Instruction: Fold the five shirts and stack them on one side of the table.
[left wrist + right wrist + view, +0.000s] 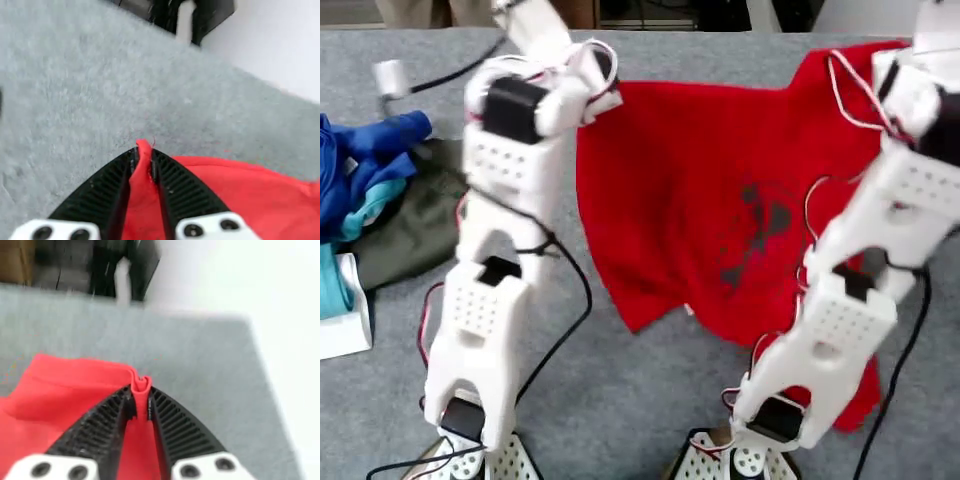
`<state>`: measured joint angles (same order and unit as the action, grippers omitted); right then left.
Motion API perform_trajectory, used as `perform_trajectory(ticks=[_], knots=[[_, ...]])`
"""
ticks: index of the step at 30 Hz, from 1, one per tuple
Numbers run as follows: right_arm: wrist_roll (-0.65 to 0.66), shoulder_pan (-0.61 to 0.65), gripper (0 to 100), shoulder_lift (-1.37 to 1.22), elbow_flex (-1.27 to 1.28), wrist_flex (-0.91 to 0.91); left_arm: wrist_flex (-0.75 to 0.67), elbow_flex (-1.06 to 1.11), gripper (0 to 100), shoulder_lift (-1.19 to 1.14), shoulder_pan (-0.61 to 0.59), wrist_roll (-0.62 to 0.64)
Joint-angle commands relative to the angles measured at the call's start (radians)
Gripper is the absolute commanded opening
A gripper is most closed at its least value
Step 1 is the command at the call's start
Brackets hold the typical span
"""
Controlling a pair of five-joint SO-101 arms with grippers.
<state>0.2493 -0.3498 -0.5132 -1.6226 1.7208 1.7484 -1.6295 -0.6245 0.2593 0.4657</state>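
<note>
A red cotton T-shirt with a dark print on its chest (700, 200) is held up by both grippers over the middle and right of the grey felt-covered table (650, 400), with one edge bunched toward the lower right of the high view. The left gripper (143, 156) has its black ribbed fingers (107, 187) pressed together on a raised fold of the red shirt's edge, at the shirt's upper left corner in the high view. The right gripper (141, 392) pinches a small peak of the same red cloth, with grey table beyond it. At the left of the high view sits a loose heap of other garments: a crumpled royal-blue shirt (365, 150) on top, a teal one (332, 280) under it at the frame edge, and a dark olive-green one (415, 220) beside them. A white boxy object (345, 325) stands at the lower left edge, touching the teal cloth; I cannot tell whether anything is in it.
</note>
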Motion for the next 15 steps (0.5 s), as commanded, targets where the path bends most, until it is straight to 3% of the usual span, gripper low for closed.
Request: perform_trajectory(ticks=[1,6,15], knots=[[0.008,0.012,0.5,0.236,-0.044,-0.003,0.011,-0.043,2,0.183,-0.064,-0.048],[0.009,0.012,0.5,0.412,-0.044,-0.029,0.011,-0.043,2,0.371,-0.12,-0.232],[0.009,0.008,0.5,0.634,-0.044,-0.052,0.012,0.055,2,0.611,-0.175,-0.365]])
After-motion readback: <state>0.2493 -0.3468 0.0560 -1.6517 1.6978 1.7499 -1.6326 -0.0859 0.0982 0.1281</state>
